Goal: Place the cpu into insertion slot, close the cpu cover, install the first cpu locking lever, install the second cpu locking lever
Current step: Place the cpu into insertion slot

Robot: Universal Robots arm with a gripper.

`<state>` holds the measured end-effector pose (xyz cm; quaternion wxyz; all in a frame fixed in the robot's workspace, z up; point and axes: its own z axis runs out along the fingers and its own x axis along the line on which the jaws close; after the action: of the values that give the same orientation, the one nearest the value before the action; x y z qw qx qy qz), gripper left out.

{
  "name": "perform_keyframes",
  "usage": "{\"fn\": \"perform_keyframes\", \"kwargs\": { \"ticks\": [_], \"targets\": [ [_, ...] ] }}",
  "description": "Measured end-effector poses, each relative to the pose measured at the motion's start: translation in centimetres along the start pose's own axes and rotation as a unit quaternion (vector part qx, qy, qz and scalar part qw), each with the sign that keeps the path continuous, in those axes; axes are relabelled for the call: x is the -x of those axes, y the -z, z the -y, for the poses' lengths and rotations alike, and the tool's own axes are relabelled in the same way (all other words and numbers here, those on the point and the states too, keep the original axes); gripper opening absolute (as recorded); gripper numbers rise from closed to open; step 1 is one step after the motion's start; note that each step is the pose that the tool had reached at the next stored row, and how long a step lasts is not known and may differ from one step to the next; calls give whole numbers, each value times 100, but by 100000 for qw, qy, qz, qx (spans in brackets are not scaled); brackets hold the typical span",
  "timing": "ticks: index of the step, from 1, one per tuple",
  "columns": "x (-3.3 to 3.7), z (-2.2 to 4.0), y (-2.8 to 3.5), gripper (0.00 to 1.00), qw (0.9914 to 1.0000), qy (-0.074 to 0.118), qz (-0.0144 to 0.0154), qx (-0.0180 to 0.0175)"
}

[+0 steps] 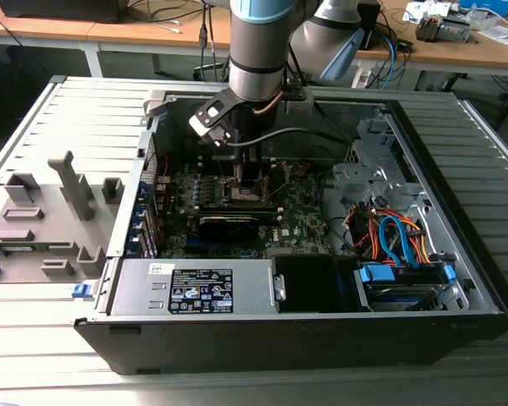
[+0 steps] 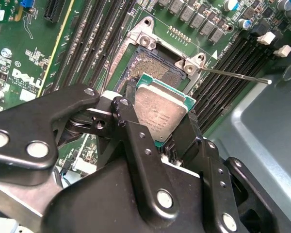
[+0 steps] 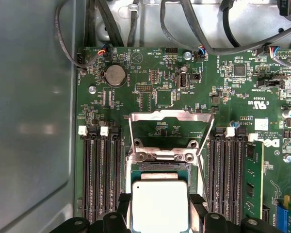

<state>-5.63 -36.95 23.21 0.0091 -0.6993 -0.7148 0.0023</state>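
Observation:
My gripper [image 2: 160,116] is shut on the cpu [image 2: 161,108], a small square chip with a pale metal top, gripped by two opposite edges between black fingers [image 2: 127,106]. The chip hangs close over the near edge of the open insertion slot [image 2: 146,65]; I cannot tell whether they touch. In the first wrist view the cpu [image 3: 160,204] sits just short of the slot [image 3: 160,166], and the cpu cover [image 3: 170,115] stands flipped open beyond it. One thin locking lever [image 2: 237,76] sticks out free beside the socket. In the exterior view the gripper [image 1: 245,173] reaches down into the computer case over the motherboard [image 1: 300,211].
Black memory slots [image 3: 99,174] flank the socket, with a green memory stick [image 3: 252,179] on one side. A grey case wall [image 3: 29,121] is close by. The power supply [image 1: 199,288] and a drive cage with cables [image 1: 398,245] fill the case front. A grey fixture [image 1: 42,220] lies outside.

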Motion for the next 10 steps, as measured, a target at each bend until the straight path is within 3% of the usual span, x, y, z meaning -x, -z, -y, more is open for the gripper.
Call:
{"fn": "perform_keyframes", "kwargs": {
  "ticks": [10],
  "targets": [
    [2, -1, -18, 55, 100000, 1, 2, 0]
  ]
}}
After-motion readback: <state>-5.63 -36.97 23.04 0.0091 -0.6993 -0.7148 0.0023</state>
